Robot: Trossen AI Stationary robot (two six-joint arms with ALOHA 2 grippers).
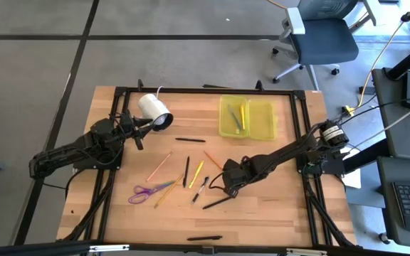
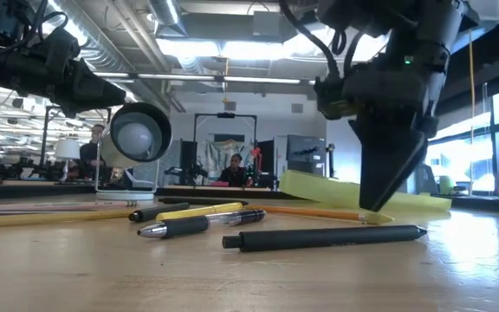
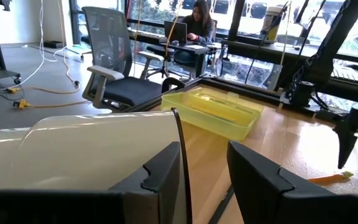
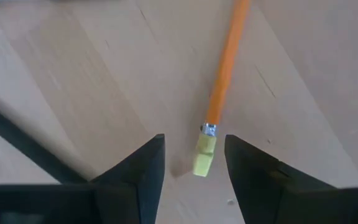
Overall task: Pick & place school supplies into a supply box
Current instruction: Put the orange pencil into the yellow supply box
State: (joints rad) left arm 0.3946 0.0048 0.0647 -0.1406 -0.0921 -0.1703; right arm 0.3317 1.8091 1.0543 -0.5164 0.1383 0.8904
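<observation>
An orange pencil (image 4: 225, 68) lies flat on the wooden table, its yellow-green eraser end (image 4: 202, 158) between the fingers of my right gripper (image 4: 194, 143). That gripper (image 1: 226, 179) points steeply down near the table's middle, open, with its tips (image 2: 376, 206) close above the wood. Other pencils and pens (image 1: 191, 173) and purple-handled scissors (image 1: 144, 192) lie scattered to its left. The yellow-green supply box (image 1: 246, 117) lies open at the far side with a few supplies inside. My left gripper (image 3: 204, 168) waits open at the left (image 1: 138, 132), beside a white cylinder.
A white cylinder with a cable (image 1: 155, 110) stands at the far left, close to my left gripper. A black pen (image 2: 323, 237) lies just near of my right gripper, and another (image 1: 205, 238) lies by the near edge. People sit at desks beyond the table.
</observation>
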